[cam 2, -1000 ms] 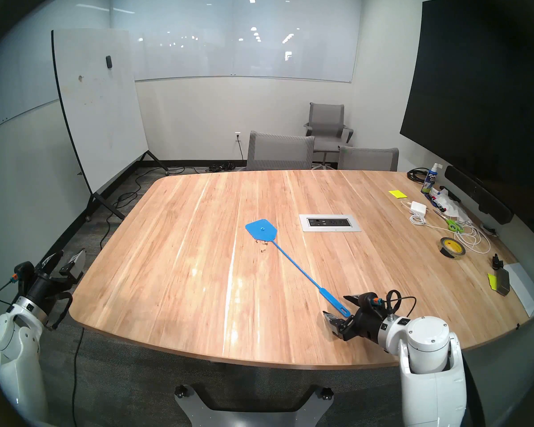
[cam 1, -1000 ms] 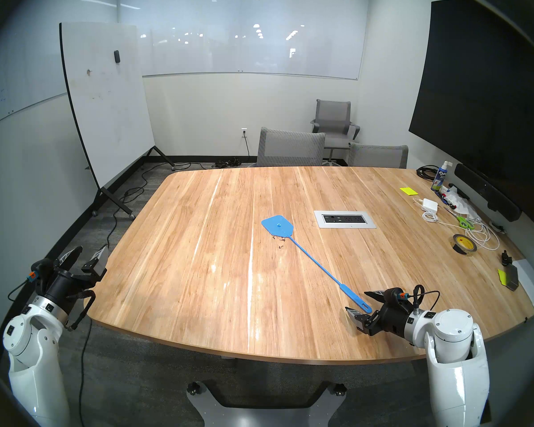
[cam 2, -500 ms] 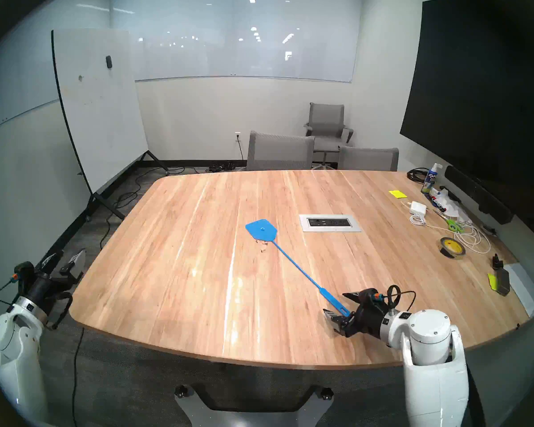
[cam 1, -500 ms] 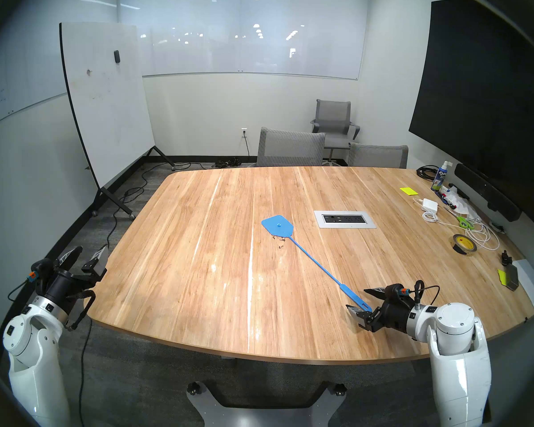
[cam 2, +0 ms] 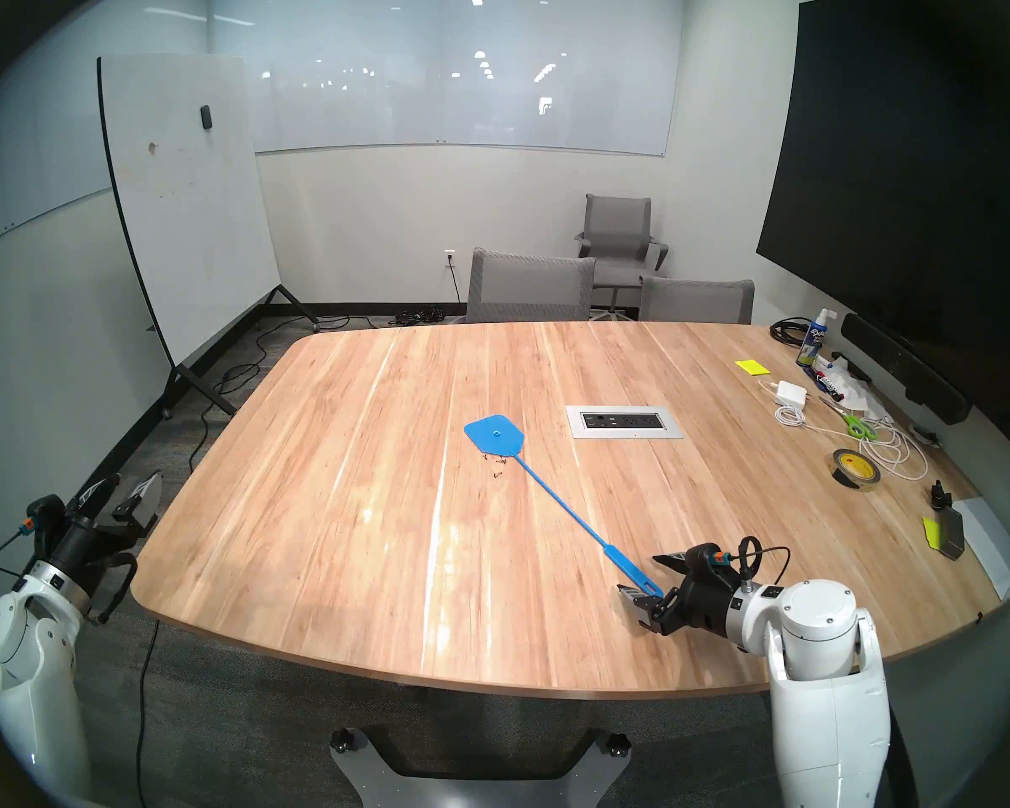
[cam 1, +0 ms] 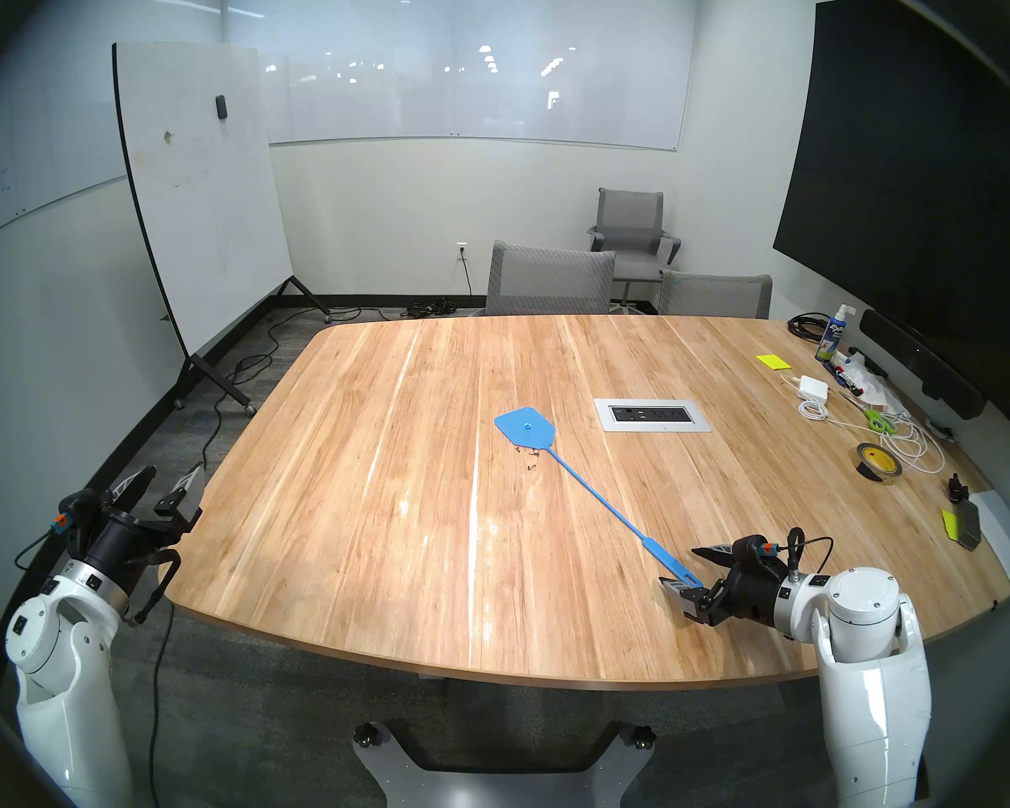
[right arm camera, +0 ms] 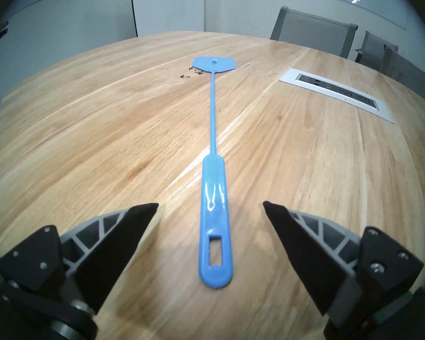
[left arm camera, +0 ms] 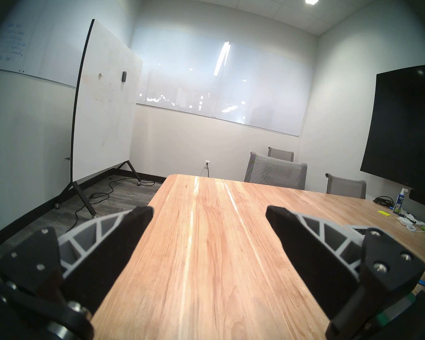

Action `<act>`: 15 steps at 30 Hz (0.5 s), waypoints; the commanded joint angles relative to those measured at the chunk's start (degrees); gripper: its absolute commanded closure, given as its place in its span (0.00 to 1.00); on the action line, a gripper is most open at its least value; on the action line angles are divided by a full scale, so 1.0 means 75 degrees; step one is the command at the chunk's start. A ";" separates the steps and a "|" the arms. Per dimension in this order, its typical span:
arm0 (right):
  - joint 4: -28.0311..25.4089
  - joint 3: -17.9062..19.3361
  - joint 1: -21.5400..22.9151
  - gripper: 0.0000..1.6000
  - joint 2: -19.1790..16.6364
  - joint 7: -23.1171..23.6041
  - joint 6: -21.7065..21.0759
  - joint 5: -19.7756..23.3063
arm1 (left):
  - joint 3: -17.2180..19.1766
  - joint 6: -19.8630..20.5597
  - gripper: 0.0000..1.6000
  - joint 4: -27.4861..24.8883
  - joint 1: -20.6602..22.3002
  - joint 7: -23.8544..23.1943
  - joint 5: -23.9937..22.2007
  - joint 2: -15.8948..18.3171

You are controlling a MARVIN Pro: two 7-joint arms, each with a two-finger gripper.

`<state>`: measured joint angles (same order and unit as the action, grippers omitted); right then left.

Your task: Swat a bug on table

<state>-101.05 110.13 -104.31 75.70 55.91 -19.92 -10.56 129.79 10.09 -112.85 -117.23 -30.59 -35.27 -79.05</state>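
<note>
A blue fly swatter (cam 1: 599, 501) lies flat on the light wood table (cam 1: 345, 527), head far (cam 1: 525, 428), handle end near my right gripper. The bug (cam 1: 529, 457) shows as several tiny dark crumbs just by the near edge of the head, also in the right wrist view (right arm camera: 190, 73). My right gripper (cam 1: 679, 565) is open, low over the table, its fingers (right arm camera: 133, 224) on either side of the swatter's handle (right arm camera: 215, 221) without touching it. My left gripper (cam 1: 174, 470) is open and empty beyond the table's left edge, also in its wrist view (left arm camera: 207, 208).
A silver outlet panel (cam 1: 652, 414) is set in the table right of the swatter head. At the far right lie a tape roll (cam 1: 878, 464), green scissors (cam 1: 876, 421), a white charger with cables (cam 1: 813, 388), a spray bottle (cam 1: 835, 334) and a black knob (cam 1: 956, 487). Grey chairs (cam 1: 549, 279) stand behind.
My right arm has shifted slightly to the right, the open gripper drawing back a little along the handle. The swatter, bug and left arm have not moved.
</note>
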 commanded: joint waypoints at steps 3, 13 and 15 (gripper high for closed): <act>0.0057 -0.0135 0.0213 0.00 -0.0081 -0.0033 0.0034 -0.0105 | 0.0037 0.0009 0.00 -0.0127 -0.0010 -0.0002 -0.0007 0.0002; 0.0072 -0.0197 0.0223 0.31 -0.0080 -0.0012 0.0036 -0.0193 | 0.0043 0.0017 0.00 -0.0127 0.0000 -0.0013 0.0005 -0.0009; 0.0072 -0.0203 0.0224 0.44 -0.0082 -0.0006 0.0034 -0.0205 | 0.0045 0.0019 0.00 -0.0127 0.0002 -0.0015 0.0008 -0.0012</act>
<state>-99.80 108.46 -103.39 75.23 55.96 -19.76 -12.22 129.85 10.18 -112.85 -117.12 -30.70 -35.15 -79.18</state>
